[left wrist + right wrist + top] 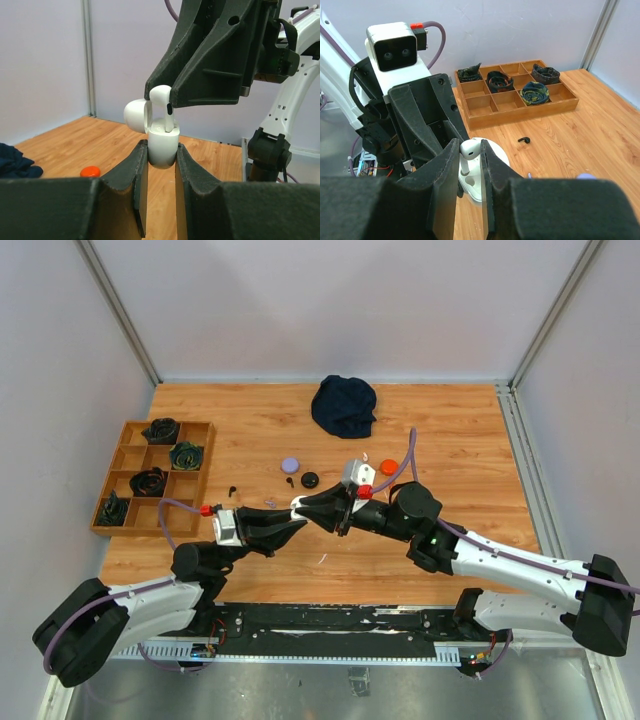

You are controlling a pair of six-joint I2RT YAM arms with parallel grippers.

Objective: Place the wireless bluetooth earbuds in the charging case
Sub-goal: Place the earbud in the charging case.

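Note:
My left gripper (161, 151) is shut on a white charging case (162, 142), held upright above the table with its lid (136, 115) open. My right gripper (470, 148) is shut on a white earbud (471, 149), head up, with its stem going down into a slot of the case (487, 172). The earbud also shows in the left wrist view (164, 106), standing tall out of the case. In the top view the two grippers meet tip to tip at the case (299, 505). A black earbud (523, 140) lies on the table beyond.
A wooden compartment tray (118, 455) with dark rolled items stands at the left. A dark cloth (344, 405) lies at the back. A purple round case (290, 464), a black round case (310, 479) and an orange one (388, 463) lie behind the grippers.

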